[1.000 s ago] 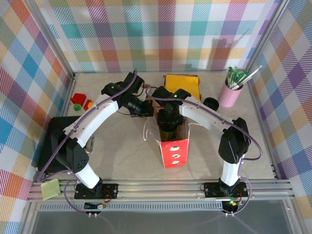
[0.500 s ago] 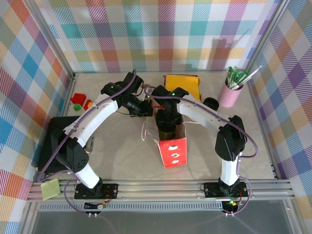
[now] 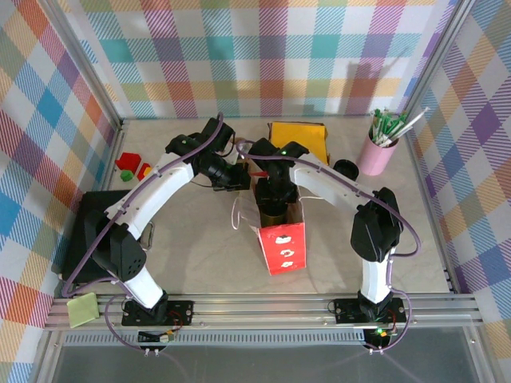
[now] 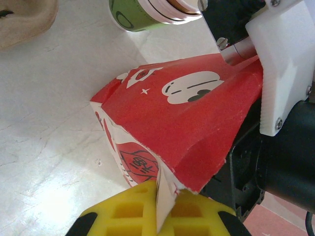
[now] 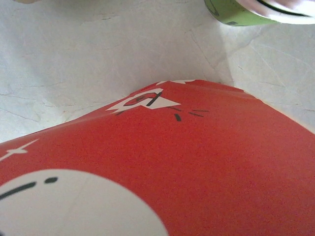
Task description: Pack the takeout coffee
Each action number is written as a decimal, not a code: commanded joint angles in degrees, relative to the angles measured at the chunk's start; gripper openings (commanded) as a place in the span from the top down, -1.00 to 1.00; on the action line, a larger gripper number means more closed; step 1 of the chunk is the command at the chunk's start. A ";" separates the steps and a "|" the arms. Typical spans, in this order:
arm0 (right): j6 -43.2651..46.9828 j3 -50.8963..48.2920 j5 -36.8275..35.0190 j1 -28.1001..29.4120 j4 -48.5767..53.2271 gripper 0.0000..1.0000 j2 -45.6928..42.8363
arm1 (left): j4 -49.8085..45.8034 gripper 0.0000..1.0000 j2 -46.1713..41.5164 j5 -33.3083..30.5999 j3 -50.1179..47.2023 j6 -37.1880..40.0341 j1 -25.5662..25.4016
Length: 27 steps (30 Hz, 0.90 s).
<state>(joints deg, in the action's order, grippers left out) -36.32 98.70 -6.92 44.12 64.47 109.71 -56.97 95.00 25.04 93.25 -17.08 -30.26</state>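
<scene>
**At the mouth of the red bag: snag risk**

At frame centre, the bag's sagging wall could catch the takeout coffee, apparently the dark greenish shape in the opening, or the bag could tip. The left hand, clamped tight on the rim, alone steadies it. The right hand reaches inside; its grip I cannot tell. One bag, one coffee, one nested cup stack, one black round container.
</scene>
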 commanded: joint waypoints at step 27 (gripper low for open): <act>1.62 14.74 1.21 -0.09 10.23 -0.60 4.58 | -1.54 0.95 1.37 -1.31 1.25 0.17 0.29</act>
<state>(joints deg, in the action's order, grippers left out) -33.80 111.02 -7.16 43.77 74.85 114.65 -58.35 95.44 24.80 93.69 -17.08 -29.69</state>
